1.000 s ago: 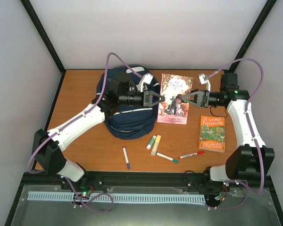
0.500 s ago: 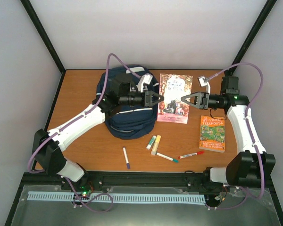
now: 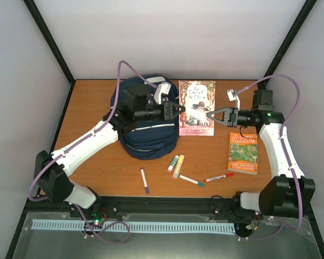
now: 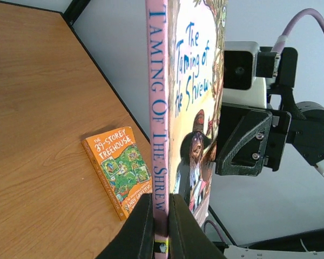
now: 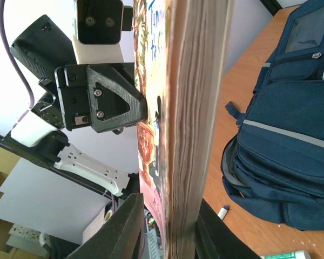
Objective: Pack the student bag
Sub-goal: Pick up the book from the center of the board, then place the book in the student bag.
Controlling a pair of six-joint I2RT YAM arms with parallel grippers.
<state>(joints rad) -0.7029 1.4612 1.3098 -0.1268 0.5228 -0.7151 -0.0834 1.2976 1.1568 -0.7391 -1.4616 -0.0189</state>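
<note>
Item: the left gripper (image 4: pixel 161 218), its jaws pinching tight on the spine of the pink book (image 3: pixel 197 108). Item: the right gripper (image 5: pixel 167 216), its jaws still closing around the same book's page edge, opposite. The pink book is hanging cover-up above the table (image 3: pixel 86 108), just right of the student bag (image 3: pixel 146 137). The student bag is lying on the table under the left arm. The orange book (image 3: pixel 243 154) is lying well right of the bag; the markers (image 3: pixel 178 164) are lying in front of it.

student bag (image 3: pixel 151 143) | look: large navy-blue fabric backpack, showing thin pale stripes and front pockets | pose: lying on its back, front facing up | place: resting on the table (image 3: pixel 92 108), left of centre | zips: seemingly closed, partly hidden
</note>
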